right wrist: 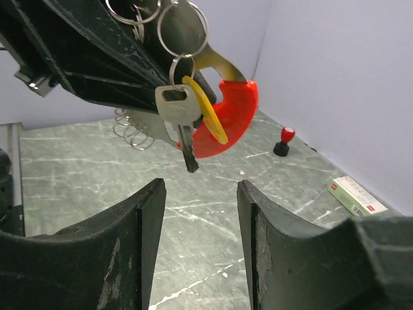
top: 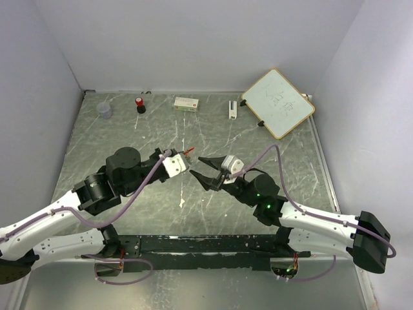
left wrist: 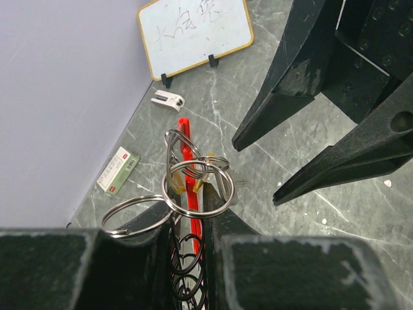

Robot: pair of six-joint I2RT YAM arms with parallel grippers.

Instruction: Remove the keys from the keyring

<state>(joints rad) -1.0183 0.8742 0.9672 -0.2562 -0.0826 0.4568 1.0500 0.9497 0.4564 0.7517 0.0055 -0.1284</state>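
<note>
Left end effector (top: 181,159) clamping keyring (left wrist: 170,204), keys (right wrist: 222,121) dangling (midair)

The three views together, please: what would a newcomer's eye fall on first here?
A bunch of keys, silver, yellow-headed and bright red, dangles from a keyring held in the left gripper above the middle of the table. The right gripper faces it with jaws open, close but not touching. A whiteboard stands at the far right corner.

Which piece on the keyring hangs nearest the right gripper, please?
The silver key: its tip hangs lowest, toward the right gripper; the yellow tag and red piece sit higher.
</note>
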